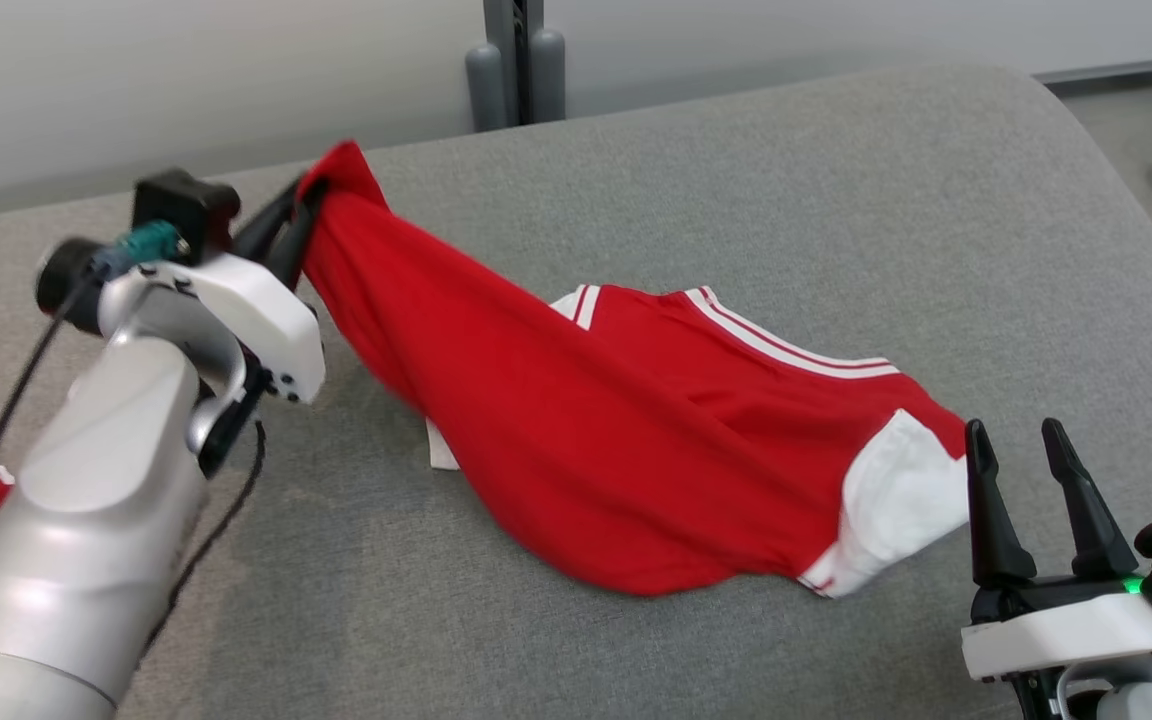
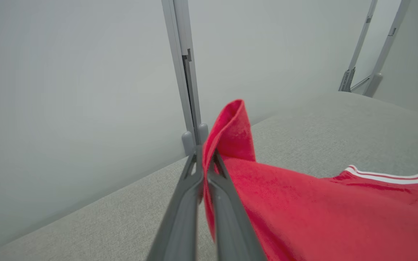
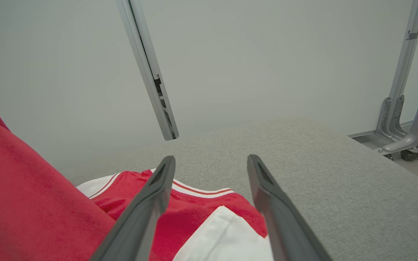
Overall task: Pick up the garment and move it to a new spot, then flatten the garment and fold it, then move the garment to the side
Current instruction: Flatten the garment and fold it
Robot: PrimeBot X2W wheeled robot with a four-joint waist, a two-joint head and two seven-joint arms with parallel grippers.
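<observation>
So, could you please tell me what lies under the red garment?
Under the garment shows the grey padded surface, and a white fabric edge peeking out below the end held up by the left gripper. Anything beneath the spread part is covered.

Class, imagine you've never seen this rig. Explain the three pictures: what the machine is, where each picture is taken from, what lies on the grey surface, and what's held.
It is a robot with two arms. One picture looks down from its head; the other two look along each wrist's two dark fingers. A red jersey with striped trim lies on the grey fabric-covered surface. The left gripper is shut on one red corner, held raised. The right gripper is open and empty, close beside the jersey's white sleeve.
</observation>
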